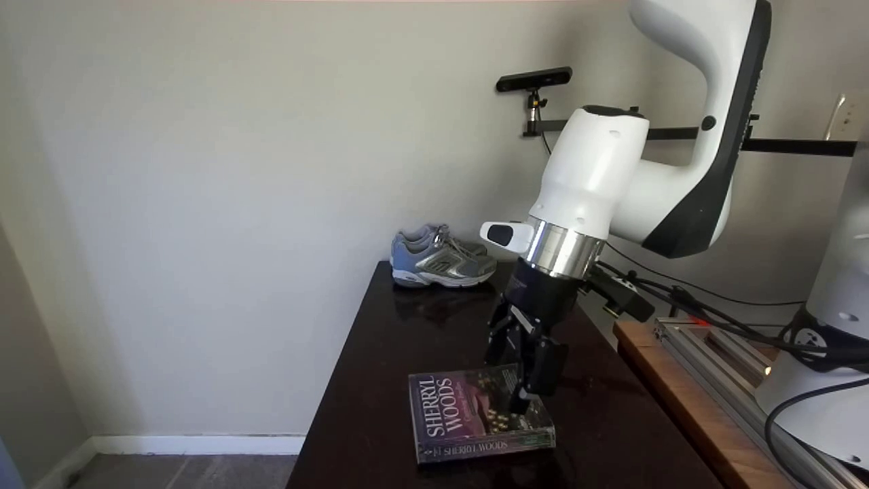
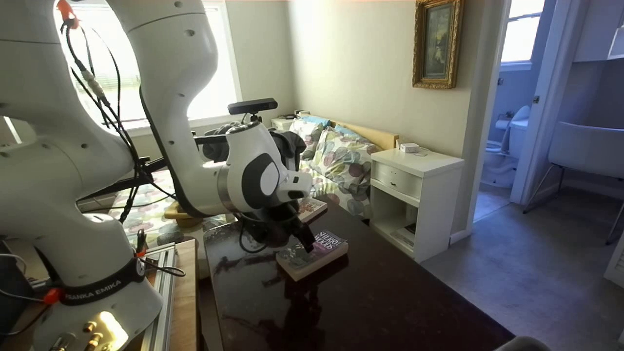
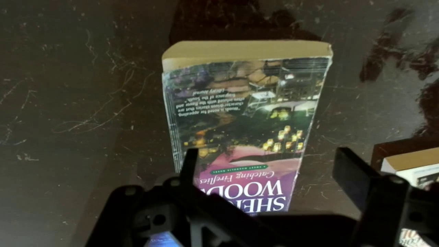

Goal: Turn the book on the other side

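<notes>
The dark table (image 1: 373,380) carries sneakers (image 1: 442,263), the book (image 1: 472,415), another paperback (image 2: 312,209).

Grey-blue sneakers (image 1: 442,263) on dark table (image 1: 394,339), gilt-framed painting (image 2: 438,44), white nightstand (image 2: 436,209)

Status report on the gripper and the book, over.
Gripper open at the book, contact unclear. Book flat on table, title side up. Second book nearby, possibly in the way when turning.

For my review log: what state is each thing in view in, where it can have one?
Sherryl Woods book: closed, lying flat, front cover up
Gripper: open, not clamped on anything
Second book: lying flat, looks closed
Sneakers: front one upright on its sole, rear one mostly hidden
Nightstand drawer: shut
Framed picture: hanging
</notes>
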Robot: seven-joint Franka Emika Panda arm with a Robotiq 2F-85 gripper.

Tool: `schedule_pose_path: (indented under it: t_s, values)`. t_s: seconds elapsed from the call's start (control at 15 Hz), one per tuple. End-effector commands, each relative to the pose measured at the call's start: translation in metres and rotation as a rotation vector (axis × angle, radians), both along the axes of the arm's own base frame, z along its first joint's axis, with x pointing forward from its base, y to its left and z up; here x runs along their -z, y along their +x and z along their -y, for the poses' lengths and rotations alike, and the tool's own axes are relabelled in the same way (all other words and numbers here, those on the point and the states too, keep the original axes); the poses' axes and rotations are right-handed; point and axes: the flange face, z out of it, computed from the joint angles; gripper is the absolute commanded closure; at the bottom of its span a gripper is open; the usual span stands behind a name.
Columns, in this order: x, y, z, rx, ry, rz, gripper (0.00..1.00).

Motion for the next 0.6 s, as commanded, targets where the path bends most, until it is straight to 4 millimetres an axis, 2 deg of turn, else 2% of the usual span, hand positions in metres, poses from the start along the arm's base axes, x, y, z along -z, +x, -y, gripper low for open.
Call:
schedule_pose_path:
  t_s: [0.0, 0.07, 0.13, 0.53]
  values:
    - [-0.011, -0.001, -0.002, -0.004, -0.003, 0.030, 0.00]
    - [-0.016, 0.000, -0.001, -0.008, -0.024, 0.041, 0.00]
    - [-0.005, 0.000, -0.001, -0.010, -0.004, 0.015, 0.00]
    - [-0.005, 0.001, -0.001, -0.010, -0.004, 0.016, 0.00]
